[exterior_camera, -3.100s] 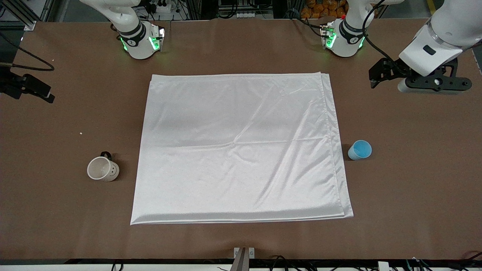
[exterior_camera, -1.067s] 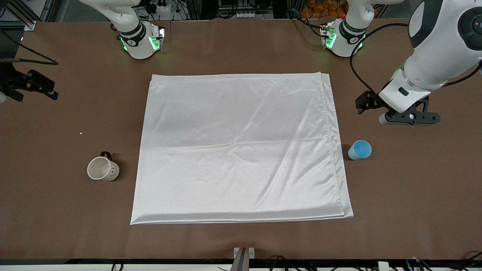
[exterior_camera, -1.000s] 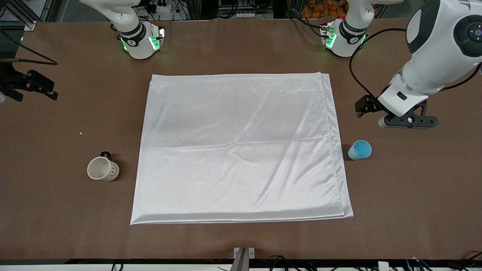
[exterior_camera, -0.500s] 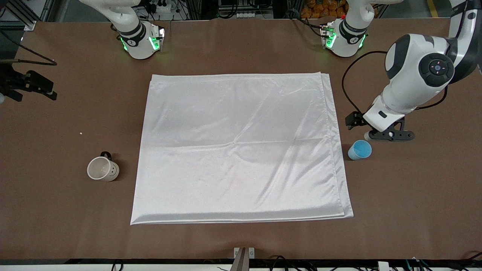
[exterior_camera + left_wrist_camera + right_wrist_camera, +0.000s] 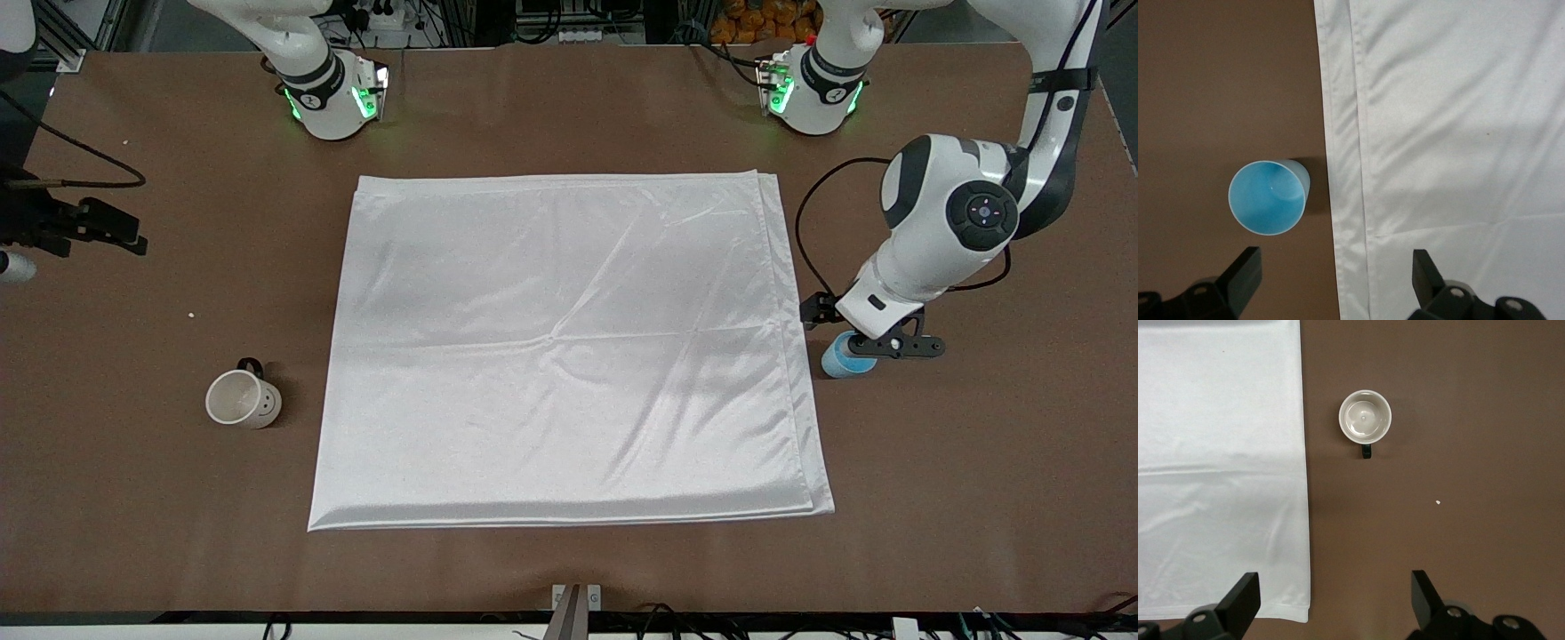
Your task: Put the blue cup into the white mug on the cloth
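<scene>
The blue cup [image 5: 840, 360] is approached from above by the left gripper [image 5: 1338, 283], jaws wide and empty; centering and descent are needed next, while the right gripper [image 5: 1335, 603], also spread and empty, is kept waiting over the bare table

The left gripper [image 5: 1331, 283], fingers spread wide, hangs just above the blue cup [image 5: 1269, 197], bare table [image 5: 1205, 80] on one side. Just beside the cup on the other lies the cloth [image 5: 1451, 133] edge, flat and low.

Robot lab: brown table [image 5: 569, 107], bolted arm bases [image 5: 333, 98], cables [image 5: 80, 169].
</scene>
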